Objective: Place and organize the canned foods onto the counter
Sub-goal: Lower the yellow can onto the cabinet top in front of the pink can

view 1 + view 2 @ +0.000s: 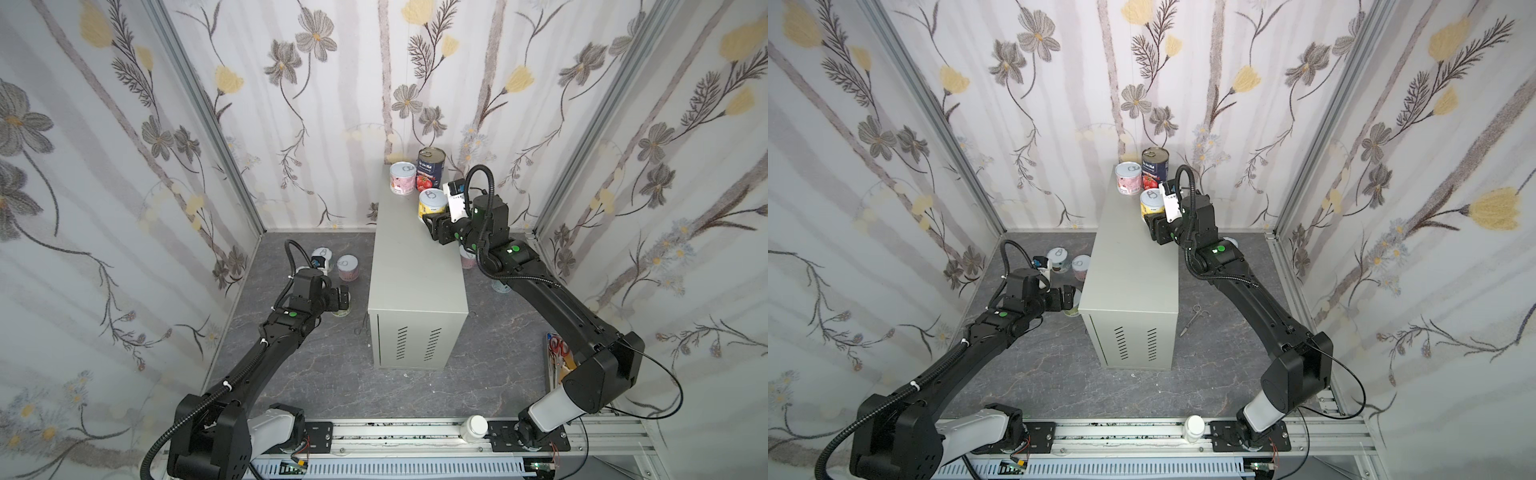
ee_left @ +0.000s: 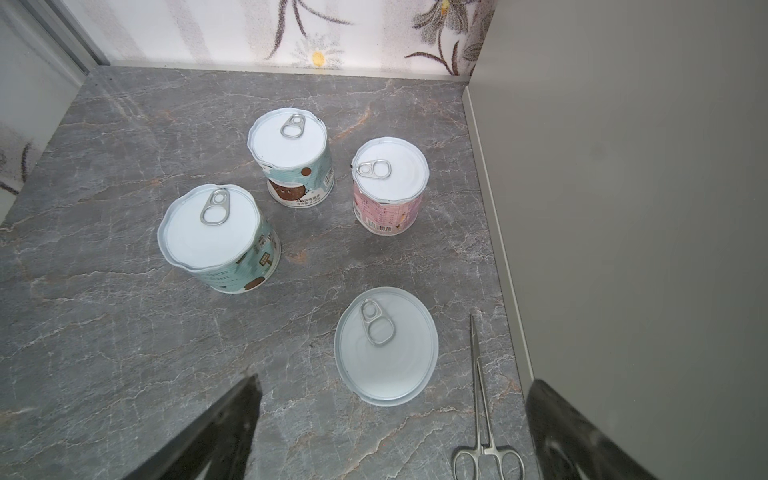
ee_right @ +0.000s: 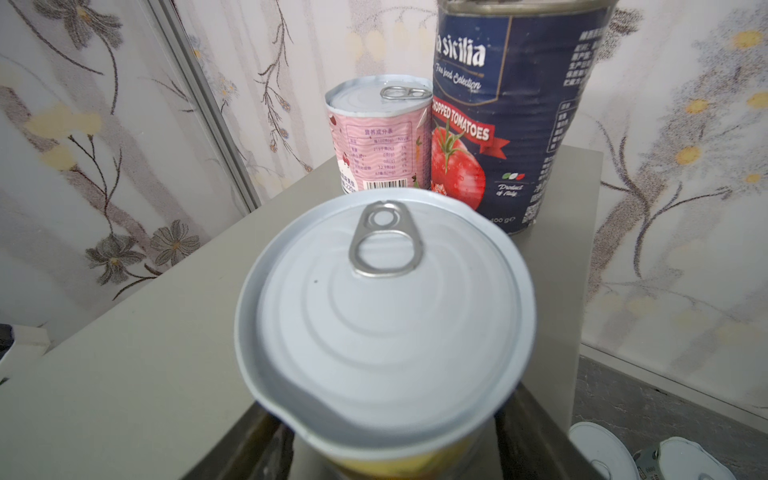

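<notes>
The right gripper point(image 1: 432, 219) is pinched on the sides of a yellow-labelled can point(image 1: 432, 202), held upright at the counter point(image 1: 411, 266) near its far right edge; whether its base rests on the top cannot be told. Just beyond it, the tomato can point(image 1: 431, 168) and a pink can point(image 1: 403, 178) stand close together at the counter's far end. The left gripper point(image 1: 341, 297) hangs with its jaws spread wide over the floor point(image 2: 124, 332) left of the counter, above a lid-up can point(image 2: 386, 345). Past it stand a near blue can point(image 2: 216, 237), a far blue can point(image 2: 291, 153) and a second pink can point(image 2: 388, 187), all apart. Slim scissors point(image 2: 478, 395) lie beside the counter's wall.
</notes>
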`<state>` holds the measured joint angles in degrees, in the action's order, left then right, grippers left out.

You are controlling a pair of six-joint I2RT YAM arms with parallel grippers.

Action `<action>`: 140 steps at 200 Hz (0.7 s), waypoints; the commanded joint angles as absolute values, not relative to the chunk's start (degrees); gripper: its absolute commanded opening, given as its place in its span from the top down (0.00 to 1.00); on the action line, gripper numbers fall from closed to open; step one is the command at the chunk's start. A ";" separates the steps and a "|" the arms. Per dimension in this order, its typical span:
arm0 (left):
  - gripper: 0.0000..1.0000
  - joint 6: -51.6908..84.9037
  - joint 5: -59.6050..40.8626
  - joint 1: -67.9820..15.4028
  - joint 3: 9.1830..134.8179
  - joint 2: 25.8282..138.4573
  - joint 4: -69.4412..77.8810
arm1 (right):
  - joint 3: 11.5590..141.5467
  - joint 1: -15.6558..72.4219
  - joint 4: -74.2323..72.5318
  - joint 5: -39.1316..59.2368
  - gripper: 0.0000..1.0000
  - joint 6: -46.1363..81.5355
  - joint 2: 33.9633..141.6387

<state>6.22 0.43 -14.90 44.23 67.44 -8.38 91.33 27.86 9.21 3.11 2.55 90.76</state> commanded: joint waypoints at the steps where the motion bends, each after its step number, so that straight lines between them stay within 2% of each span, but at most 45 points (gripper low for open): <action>1: 0.00 5.96 1.48 -14.77 44.54 67.24 -8.08 | 91.32 27.35 8.41 3.07 0.36 2.38 90.98; 140: 0.00 5.68 2.11 -14.80 45.34 66.97 -8.99 | 90.98 27.11 3.79 3.34 0.36 3.70 95.25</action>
